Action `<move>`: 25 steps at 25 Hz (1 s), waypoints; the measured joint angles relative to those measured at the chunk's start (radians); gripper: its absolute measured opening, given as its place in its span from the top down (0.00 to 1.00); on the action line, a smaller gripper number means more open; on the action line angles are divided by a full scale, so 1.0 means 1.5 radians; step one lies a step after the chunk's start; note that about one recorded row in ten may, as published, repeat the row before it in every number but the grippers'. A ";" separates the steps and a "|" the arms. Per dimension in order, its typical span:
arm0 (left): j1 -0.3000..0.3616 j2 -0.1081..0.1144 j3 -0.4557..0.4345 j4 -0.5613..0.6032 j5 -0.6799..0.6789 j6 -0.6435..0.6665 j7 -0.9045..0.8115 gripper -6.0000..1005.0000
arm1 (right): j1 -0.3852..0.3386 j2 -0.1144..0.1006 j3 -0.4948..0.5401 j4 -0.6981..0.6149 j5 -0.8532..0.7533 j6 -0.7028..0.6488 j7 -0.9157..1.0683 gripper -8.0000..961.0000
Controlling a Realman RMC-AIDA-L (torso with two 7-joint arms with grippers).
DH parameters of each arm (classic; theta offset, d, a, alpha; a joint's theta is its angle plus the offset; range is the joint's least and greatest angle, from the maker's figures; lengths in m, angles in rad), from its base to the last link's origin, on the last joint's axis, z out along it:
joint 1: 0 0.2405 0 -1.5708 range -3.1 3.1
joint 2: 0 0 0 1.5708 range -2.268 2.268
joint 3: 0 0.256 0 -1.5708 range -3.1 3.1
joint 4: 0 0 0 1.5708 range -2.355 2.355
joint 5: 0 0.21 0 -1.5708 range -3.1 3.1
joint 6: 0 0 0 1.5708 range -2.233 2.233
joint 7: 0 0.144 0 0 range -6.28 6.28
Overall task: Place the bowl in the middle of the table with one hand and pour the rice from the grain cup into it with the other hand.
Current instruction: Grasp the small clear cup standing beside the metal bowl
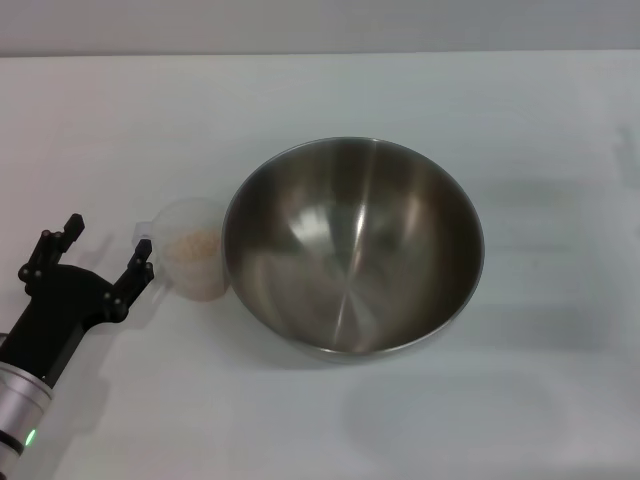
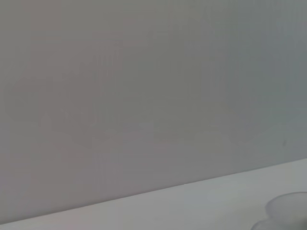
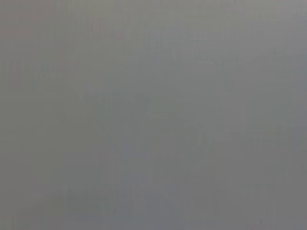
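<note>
- I see the plain white flat tabletop (image 1: 560, 400) filling the head view, with wide bare room along the right side and lower edge of the frame.
- The large round stainless-steel bowl (image 1: 353, 247) sits just right of centre, its brushed inside shiny and empty.
- The small translucent frosted plastic grain cup (image 1: 190, 260) stands upright at the bowl's left rim, touching it or very nearly; I cannot tell which.
- A loose heap of pale beige rice (image 1: 192, 246) lies inside the cup.
- My black left pincer (image 1: 105, 255) is at the lower left of the frame, fingers spread apart and holding nothing, one tip just beside the cup's left wall.
- The left wrist view gives me a grey wall, a strip of tabletop (image 2: 192, 206) and a frosted rim of the cup (image 2: 288, 211) in the lower right corner.
- The right pincer is in none of my views; its wrist view is flat grey.
</note>
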 joint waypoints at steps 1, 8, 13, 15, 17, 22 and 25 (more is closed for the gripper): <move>-0.002 0.000 0.000 0.000 0.000 -0.003 0.000 0.34 | 0.000 0.000 0.000 0.000 0.000 0.000 0.000 0.37; -0.013 0.000 -0.012 0.003 0.000 -0.017 0.000 0.34 | 0.001 0.001 -0.001 0.000 0.000 0.001 0.002 0.37; -0.017 0.000 -0.019 0.003 0.000 -0.024 0.000 0.34 | 0.002 0.001 -0.001 0.000 0.000 0.001 0.002 0.37; -0.017 0.000 -0.019 0.003 0.000 -0.025 0.000 0.35 | 0.003 0.001 -0.002 0.000 0.000 0.001 0.002 0.37; -0.017 0.000 -0.020 0.003 0.000 -0.025 0.000 0.35 | 0.005 0.001 -0.003 0.000 0.000 0.002 0.002 0.37; -0.018 0.000 -0.027 0.003 0.000 -0.025 0.000 0.35 | 0.009 0.001 -0.004 0.000 0.000 0.009 0.002 0.37; -0.022 0.000 -0.027 0.003 0.000 -0.026 -0.001 0.35 | 0.010 0.001 -0.004 0.000 0.000 0.012 0.002 0.37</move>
